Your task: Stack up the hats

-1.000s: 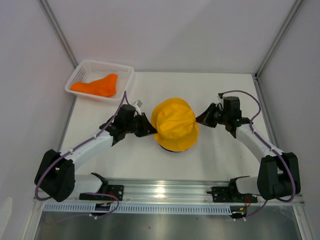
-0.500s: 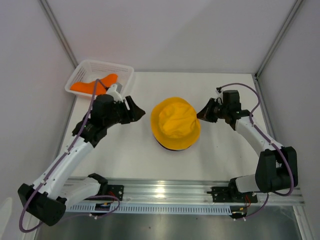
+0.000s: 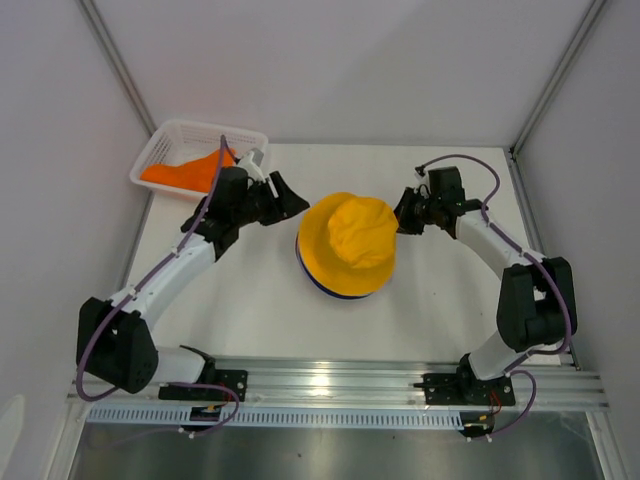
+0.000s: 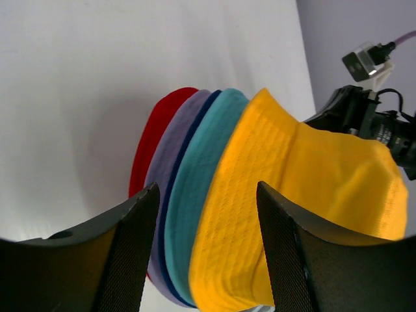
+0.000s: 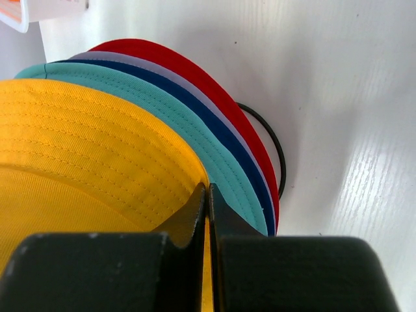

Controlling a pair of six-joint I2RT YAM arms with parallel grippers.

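A yellow hat (image 3: 350,243) tops a stack in the table's middle. In the right wrist view the yellow hat (image 5: 84,149) lies over teal (image 5: 214,153), dark blue (image 5: 227,140), lilac and red (image 5: 240,123) brims. My right gripper (image 3: 407,217) is shut on the yellow hat's right brim (image 5: 206,195). My left gripper (image 3: 290,203) is open and empty, just left of the stack; its fingers (image 4: 133,247) frame the brims (image 4: 195,214). An orange hat (image 3: 190,170) lies in the white basket (image 3: 160,140).
A black wire ring (image 5: 276,146) of the stand shows under the stack on the right. The white basket sits at the table's back left corner. Grey walls close in the table on three sides.
My left gripper let go of the yellow hat's left brim and pulled back toward the basket, then came near again. My right gripper moved in slightly, still holding the brim. The hat settled lower.
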